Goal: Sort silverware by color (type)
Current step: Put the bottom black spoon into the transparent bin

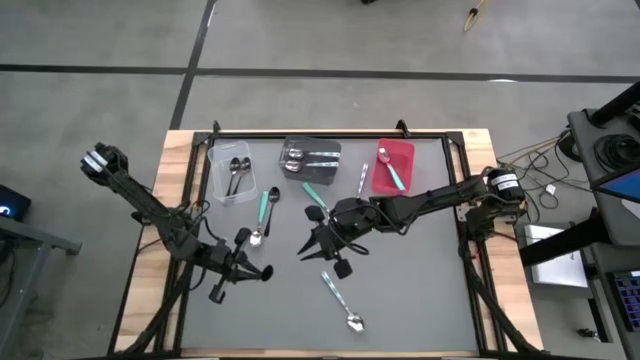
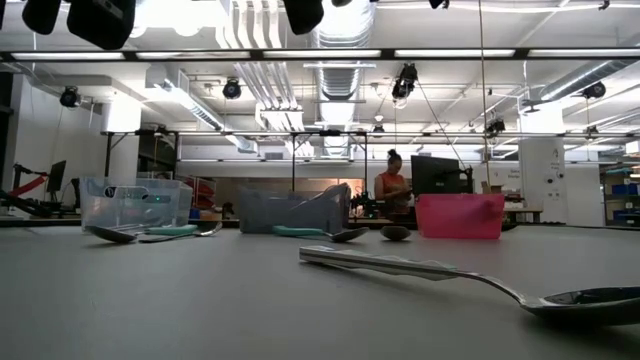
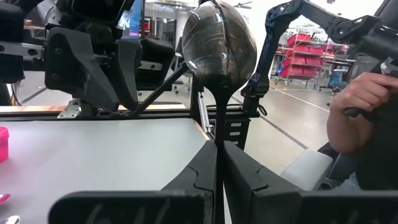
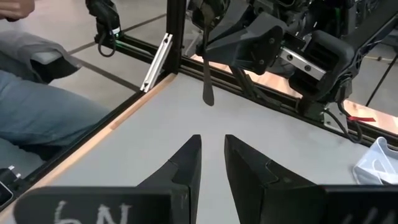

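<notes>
- Grey table (image 1: 400, 290) fills the frame below the open workshop; a person sits close to its edge, a hand (image 3: 367, 93) showing past the corner. An arm swinging wide could reach that side.
- Both arms meet over the table's middle. The left gripper (image 3: 218, 149) and the right gripper (image 4: 212, 146) are near each other, so a careless move by either risks a collision.
- Three bins line the far edge: a clear bin (image 1: 212, 160) with black spoons, a dark grey bin (image 1: 330, 150) with silver ones, and a red bin (image 1: 405, 150) with a teal-handled one.
- The left gripper is clamped on the thin handle of a black spoon (image 3: 219, 43), raised above the table with its bowl standing well clear of the fingers. With such a slim hold, the spoon could pivot or slip out on the way to the clear bin, I judge.
- The right gripper's fingers stand slightly apart with nothing between them.
- Loose pieces lie around: a teal-handled spoon (image 1: 263, 210) well below the raised left gripper; another teal one (image 1: 315, 193); a silver spoon (image 1: 362, 180); a front spoon (image 1: 338, 293).
</notes>
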{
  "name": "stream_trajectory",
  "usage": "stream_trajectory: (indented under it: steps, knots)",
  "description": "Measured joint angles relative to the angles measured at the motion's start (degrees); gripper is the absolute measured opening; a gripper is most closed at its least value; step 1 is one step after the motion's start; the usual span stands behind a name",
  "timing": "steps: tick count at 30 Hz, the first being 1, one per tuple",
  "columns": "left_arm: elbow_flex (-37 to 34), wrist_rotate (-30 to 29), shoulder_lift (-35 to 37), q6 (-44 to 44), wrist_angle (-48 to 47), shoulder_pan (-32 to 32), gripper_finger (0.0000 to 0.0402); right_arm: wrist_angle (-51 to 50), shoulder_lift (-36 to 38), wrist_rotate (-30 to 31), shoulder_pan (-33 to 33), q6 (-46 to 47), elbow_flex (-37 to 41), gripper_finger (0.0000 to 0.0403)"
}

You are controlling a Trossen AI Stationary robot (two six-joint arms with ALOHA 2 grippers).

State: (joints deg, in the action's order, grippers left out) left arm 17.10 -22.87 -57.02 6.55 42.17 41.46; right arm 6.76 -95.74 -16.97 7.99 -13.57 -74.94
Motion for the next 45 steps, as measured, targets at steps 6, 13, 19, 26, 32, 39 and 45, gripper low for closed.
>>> stream_trajectory:
  steps: [6,13,19,26,32,39,45]
  knots:
    - [0.0,-0.1,0.1,1.8,-3.7,0.0,0.0,1.4,0.0,0.0,0.0,2.8,0.0,0.0067]
    - [0.0,-0.4,0.1,4.2,-6.3,0.0,0.0,1.3,0.0,0.3,0.0,4.6,-1.4,0.0133]
    - [0.0,-0.6,0.1,4.5,-6.2,0.0,0.0,3.7,0.0,0.5,0.2,2.9,-2.3,0.0191]
    - [0.0,-0.7,0.1,4.5,-5.8,-0.1,0.0,9.9,-2.1,0.3,1.0,-3.7,-2.5,0.0205]
    - [0.0,-0.7,0.2,4.5,-5.6,-0.1,0.0,14.1,-3.9,0.4,0.9,-6.8,-2.6,0.0206]
    - [0.0,-3.4,0.2,4.5,-5.2,-0.6,0.0,18.4,-3.9,-2.0,0.9,-8.4,-2.6,0.0206]
    - [0.0,-3.6,0.2,3.3,-2.3,-2.4,0.0,24.4,-5.6,-2.6,0.9,-10.4,-2.6,0.0206]
